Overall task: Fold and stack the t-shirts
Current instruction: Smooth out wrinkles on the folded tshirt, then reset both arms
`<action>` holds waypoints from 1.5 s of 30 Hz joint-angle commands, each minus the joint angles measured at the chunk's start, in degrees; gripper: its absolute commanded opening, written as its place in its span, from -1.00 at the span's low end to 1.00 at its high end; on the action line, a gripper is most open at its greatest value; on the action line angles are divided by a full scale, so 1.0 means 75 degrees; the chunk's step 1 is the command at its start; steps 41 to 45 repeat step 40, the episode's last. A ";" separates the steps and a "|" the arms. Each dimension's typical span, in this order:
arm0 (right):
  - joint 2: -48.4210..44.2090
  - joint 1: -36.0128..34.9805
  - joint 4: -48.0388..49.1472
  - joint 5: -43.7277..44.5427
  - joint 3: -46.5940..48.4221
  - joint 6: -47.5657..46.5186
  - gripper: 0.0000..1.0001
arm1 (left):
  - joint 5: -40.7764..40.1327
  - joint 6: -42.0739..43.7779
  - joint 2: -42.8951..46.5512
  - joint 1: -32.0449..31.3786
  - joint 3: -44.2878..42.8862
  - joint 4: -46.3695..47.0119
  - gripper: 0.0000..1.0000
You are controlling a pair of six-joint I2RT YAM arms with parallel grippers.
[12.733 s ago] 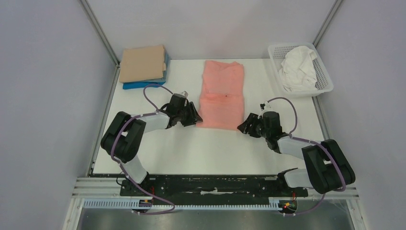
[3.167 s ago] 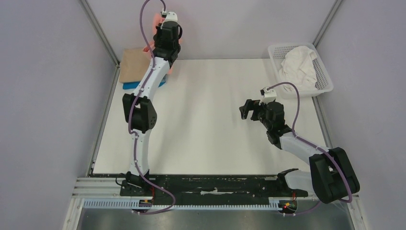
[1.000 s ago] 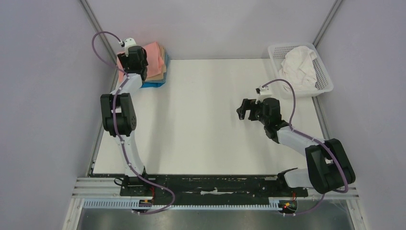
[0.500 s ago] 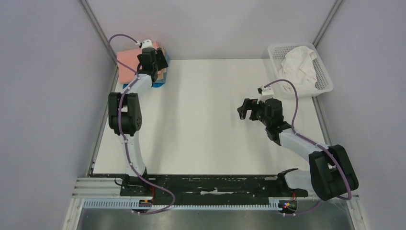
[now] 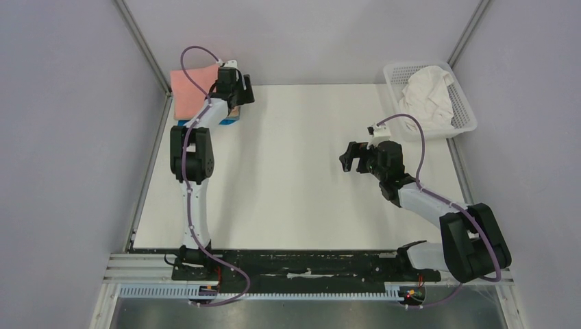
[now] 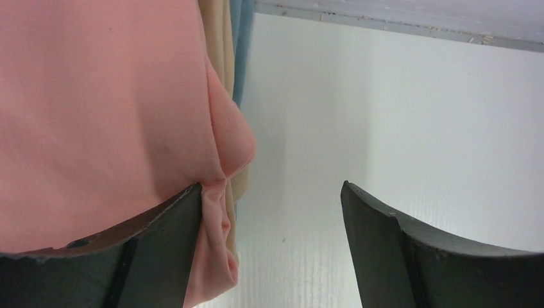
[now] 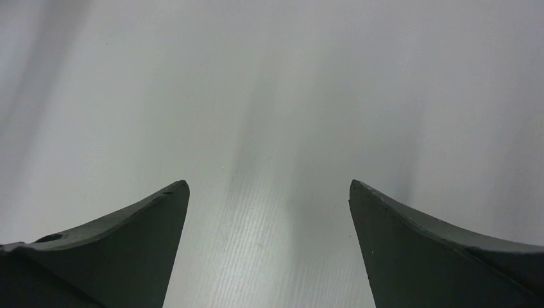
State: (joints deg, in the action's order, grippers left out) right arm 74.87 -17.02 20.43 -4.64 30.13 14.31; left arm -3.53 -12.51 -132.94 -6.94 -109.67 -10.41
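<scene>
Salmon-pink t-shirt [image 5: 188, 86] lies stacked on white table [image 5: 294, 178]; left tool [image 6: 271, 186] and right tool [image 7: 269, 183] wide.

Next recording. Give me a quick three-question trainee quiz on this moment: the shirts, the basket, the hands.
1. True or false: the salmon-pink t-shirt lies on top of the tan t-shirt and the blue t-shirt.
2. Where is the white t-shirt? A) in the basket B) spread flat mid-table C) under the pink one
3. Fill in: the right hand, over the table, has its fingers ___.
Key: 1 true; 2 A; 3 open.
</scene>
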 commanded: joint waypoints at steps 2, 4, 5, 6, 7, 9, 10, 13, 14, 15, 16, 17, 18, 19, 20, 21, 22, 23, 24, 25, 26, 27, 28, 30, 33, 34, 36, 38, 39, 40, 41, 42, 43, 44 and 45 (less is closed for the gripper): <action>0.0025 0.0031 0.0239 0.0136 0.0117 -0.0092 0.96 | 0.0081 0.0309 0.0010 -0.0107 -0.0370 -0.0708 0.68; -0.0023 0.0030 0.0182 0.0119 0.0149 -0.0098 0.96 | -0.0047 0.0296 0.0329 -0.0138 -0.0386 -0.0792 0.69; -0.0067 0.0030 0.0143 0.0137 0.0154 -0.0087 0.96 | -0.0143 0.0308 0.0541 -0.0190 -0.0381 -0.0855 0.69; -0.0138 0.0032 0.0098 0.0152 0.0155 -0.0080 0.96 | -0.0310 0.0329 0.0841 -0.0278 -0.0358 -0.0908 0.69; -0.0237 0.0033 0.0053 0.0164 0.0144 -0.0083 0.96 | -0.0513 0.0364 0.1126 -0.0373 -0.0307 -0.0971 0.69; -0.0473 0.0031 -0.0041 0.0204 0.0082 -0.0065 0.96 | -0.0670 0.0401 0.1992 -0.0623 -0.0012 -0.0971 0.69; -0.0648 0.0032 -0.0086 0.0234 0.0037 -0.0039 0.96 | -0.0746 0.0420 0.2388 -0.0783 0.0237 -0.0938 0.69; -0.1251 0.0036 -0.0277 0.0256 -0.0245 0.0047 0.96 | -0.1166 0.0382 0.3624 -0.1334 0.1044 -0.1036 0.69; -0.1461 0.0031 -0.0318 0.0257 -0.0415 0.0085 0.96 | -0.1287 0.0287 0.4037 -0.1498 0.1286 -0.1195 0.69; -0.1718 0.0030 -0.0314 0.0273 -0.0654 0.0141 0.96 | -0.1322 0.0140 0.4461 -0.1679 0.1581 -0.1467 0.70; -0.1937 0.0034 -0.0320 0.0331 -0.0862 0.0195 0.96 | -0.1390 -0.0062 0.4861 -0.1824 0.1971 -0.1580 0.70; -0.2190 0.0039 -0.0367 0.0379 -0.1077 0.0256 0.96 | -0.1524 -0.0305 0.5379 -0.1981 0.2560 -0.1593 0.70; -0.2481 0.0032 -0.0461 0.0412 -0.1244 0.0279 0.96 | -0.1611 -0.0497 0.5871 -0.2147 0.3298 -0.1447 0.70; -0.2717 0.0031 -0.0572 0.0483 -0.1413 0.0323 0.96 | -0.1707 -0.0688 0.6491 -0.2271 0.3999 -0.1251 0.70; -0.2983 0.0030 -0.0713 0.0567 -0.1541 0.0382 0.96 | -0.1932 -0.0924 0.7063 -0.2402 0.4923 -0.1084 0.70; -0.3268 0.0032 -0.0787 0.0572 -0.1706 0.0438 0.96 | -0.2031 -0.1163 0.7741 -0.2518 0.5624 -0.0953 0.70; -0.3491 0.0033 -0.0861 0.0808 -0.1866 0.0534 0.96 | -0.2084 -0.1512 0.8453 -0.2590 0.6499 -0.0870 0.70; -0.3761 0.0031 -0.0905 0.0964 -0.2024 0.0646 0.96 | -0.2118 -0.1793 0.9107 -0.2632 0.7330 -0.0797 0.70; -0.3973 0.0030 -0.0936 0.1060 -0.2194 0.0724 0.96 | -0.2082 -0.2133 0.9814 -0.2647 0.7991 -0.0721 0.70; -0.4224 0.0030 -0.0962 0.1145 -0.2319 0.0794 0.96 | -0.2037 -0.2401 1.0361 -0.2663 0.8660 -0.0706 0.70; -0.4412 0.0040 -0.0993 0.1222 -0.2457 0.0858 0.96 | -0.1865 -0.2594 1.0960 -0.2673 0.9161 -0.0720 0.70; -0.4628 0.0034 -0.1028 0.1289 -0.2559 0.0889 0.96 | -0.1715 -0.2710 1.1431 -0.2681 0.9747 -0.0720 0.70; -0.4825 0.0031 -0.1048 0.1344 -0.2690 0.0913 0.96 | -0.1686 -0.2869 1.1970 -0.2673 1.0098 -0.0773 0.70; -0.5161 0.0033 -0.1079 0.1547 -0.2914 0.0970 0.96 | -0.1768 -0.2989 1.2760 -0.2676 1.0630 -0.1009 0.70; -0.5567 0.0031 -0.1078 0.1827 -0.3237 0.1112 0.96 | -0.1922 -0.3047 1.3561 -0.2676 1.1063 -0.1049 0.71; -0.5694 0.0034 -0.1089 0.1852 -0.3319 0.1148 0.96 | -0.1911 -0.3052 1.3693 -0.2672 1.1130 -0.1038 0.71; -0.5866 0.0031 -0.1156 0.1829 -0.3421 0.1148 0.96 | -0.1926 -0.3030 1.3827 -0.2675 1.1139 -0.1099 0.71; -0.5970 0.0031 -0.1153 0.1896 -0.3456 0.1213 0.96 | -0.2017 -0.3041 1.3838 -0.2674 1.1083 -0.1259 0.71; -0.5995 0.0030 -0.1164 0.1914 -0.3438 0.1221 0.96 | -0.2033 -0.3053 1.3830 -0.2672 1.1070 -0.1292 0.71; -0.6009 0.0031 -0.1193 0.1932 -0.3404 0.1213 0.96 | -0.2026 -0.3063 1.3822 -0.2675 1.1066 -0.1295 0.71; -0.6009 0.0031 -0.1193 0.1932 -0.3404 0.1213 0.96 | -0.2026 -0.3063 1.3822 -0.2675 1.1066 -0.1295 0.71; -0.6009 0.0031 -0.1193 0.1932 -0.3404 0.1213 0.96 | -0.2026 -0.3063 1.3822 -0.2675 1.1066 -0.1295 0.71; -0.6009 0.0031 -0.1193 0.1932 -0.3404 0.1213 0.96 | -0.2026 -0.3063 1.3822 -0.2675 1.1066 -0.1295 0.71; -0.6009 0.0031 -0.1193 0.1932 -0.3404 0.1213 0.96 | -0.2026 -0.3063 1.3822 -0.2675 1.1066 -0.1295 0.71; -0.6009 0.0031 -0.1193 0.1932 -0.3404 0.1213 0.96 | -0.2026 -0.3063 1.3822 -0.2675 1.1066 -0.1295 0.71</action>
